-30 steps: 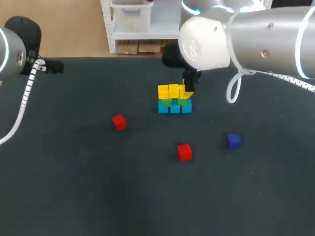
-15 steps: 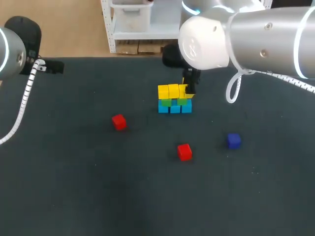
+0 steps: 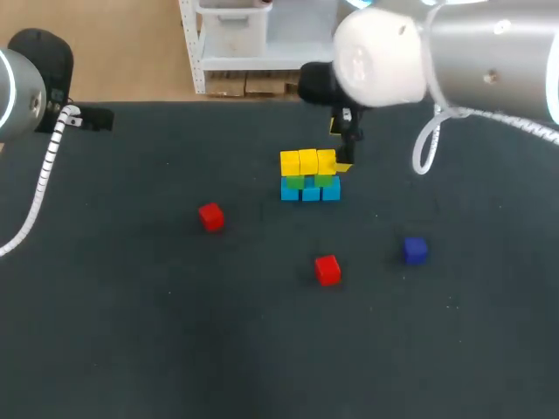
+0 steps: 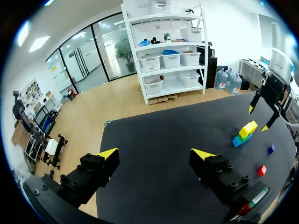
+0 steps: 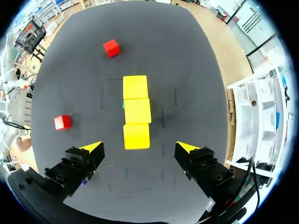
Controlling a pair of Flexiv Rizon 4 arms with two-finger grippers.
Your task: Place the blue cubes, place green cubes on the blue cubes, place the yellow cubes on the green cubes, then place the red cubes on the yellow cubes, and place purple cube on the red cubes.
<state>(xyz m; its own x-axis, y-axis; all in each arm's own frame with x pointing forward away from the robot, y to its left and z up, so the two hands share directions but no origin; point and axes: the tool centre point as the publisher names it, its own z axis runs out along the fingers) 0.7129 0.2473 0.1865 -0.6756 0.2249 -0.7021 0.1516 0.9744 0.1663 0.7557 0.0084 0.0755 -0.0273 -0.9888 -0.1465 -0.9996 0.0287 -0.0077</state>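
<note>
Right pincer [image 5: 139, 146], spread and empty over the yellow cubes [image 5: 137, 111]: rise straight up, then take the red cube [image 5: 62, 122] beside it.

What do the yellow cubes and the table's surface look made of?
The yellow cubes: likely painted wood or hard plastic, matte; flat even colour, sharp edges, no shine. The table: dark matte covering, perhaps cloth or a rubber mat; it shows no reflections.

- We log one dark table [image 3: 131, 332]: matte, near-black top, lying under the right claw [image 5: 138, 147] and running on ahead of it.
- Faint thin marks [image 5: 175, 98] on it, ahead of the claw.
</note>
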